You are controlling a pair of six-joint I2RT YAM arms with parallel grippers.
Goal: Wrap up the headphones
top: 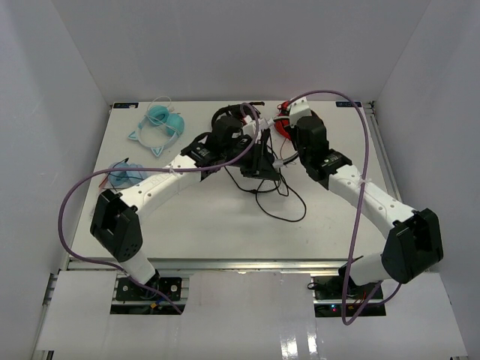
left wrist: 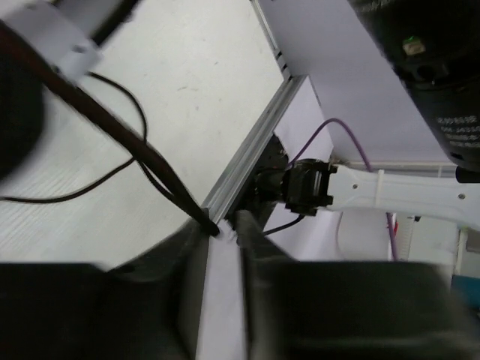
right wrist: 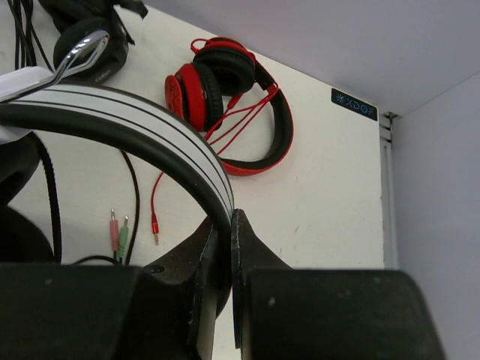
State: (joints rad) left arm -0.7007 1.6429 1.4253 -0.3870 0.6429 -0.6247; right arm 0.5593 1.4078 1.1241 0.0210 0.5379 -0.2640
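The white headphones hang between my two grippers above the table's middle. Their white headband (right wrist: pixel 135 112) with black stripes arcs across the right wrist view. My right gripper (right wrist: pixel 225 225) is shut on that headband; it also shows in the top view (top: pixel 283 154). A blurred white part of the headphones (left wrist: pixel 52 37) and a dark ear cushion show in the left wrist view. The thin black cable (left wrist: pixel 150 161) runs taut down to my left gripper (left wrist: pixel 225 225), which is slightly open around it. In the top view, the left gripper (top: pixel 264 171) is beside the right one, and loose cable (top: pixel 289 204) loops on the table.
Red headphones (right wrist: pixel 225 97) lie at the back right, also in the top view (top: pixel 283 129). All-black headphones (top: pixel 225 116) lie behind my left arm. Teal cat-ear headphones (top: pixel 161 120) and a blue pair (top: pixel 126 174) lie at left. Pink and green plugs (right wrist: pixel 118 232) lie on the table.
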